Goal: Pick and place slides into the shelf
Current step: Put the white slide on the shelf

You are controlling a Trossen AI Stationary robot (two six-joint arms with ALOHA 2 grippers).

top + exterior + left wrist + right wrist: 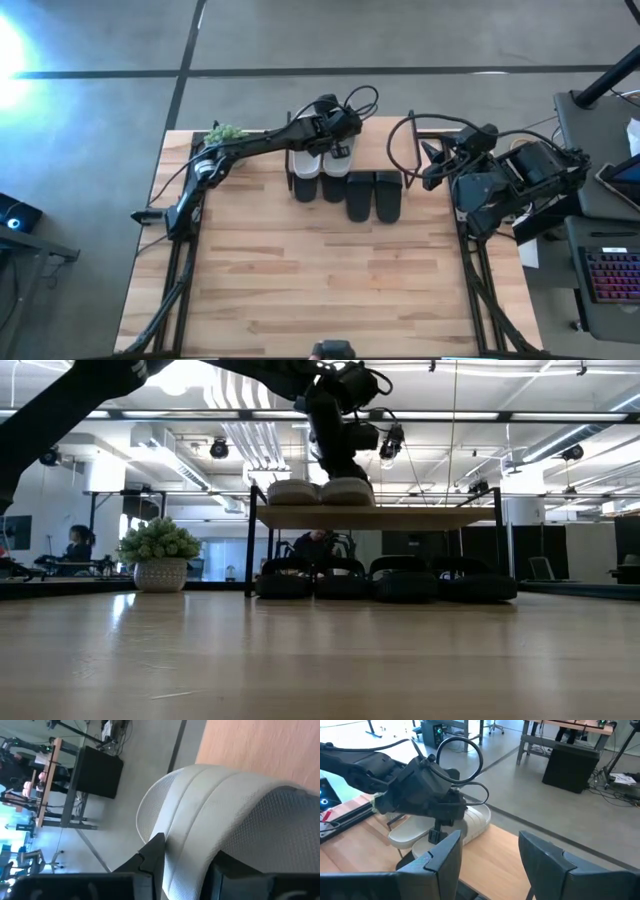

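Two white slides (293,491) (347,491) lie side by side, soles down, on the top board of the shelf (420,517) at the table's far middle. Several black slides (405,582) stand on the table under it. My left gripper (340,460) reaches over the shelf, open, slanting down with its fingers on either side of the strap (200,820) of the white slide (337,165) nearer the table's right edge. My right gripper (490,860) hangs open and holds nothing, above the table's right side (430,165). My left gripper has one finger (152,855) at each edge of the white slide's strap, coming from the near left and slanting down. Whether the fingers touch the strap I cannot tell. The slide lies flat on the shelf's top board.
A potted plant (225,132) stands at the table's far left, beside the left arm. The black slides' heels (372,197) stick out from under the shelf toward the near edge. People sit in the room beyond (75,545). The near half of the tabletop (320,280) is bare wood.
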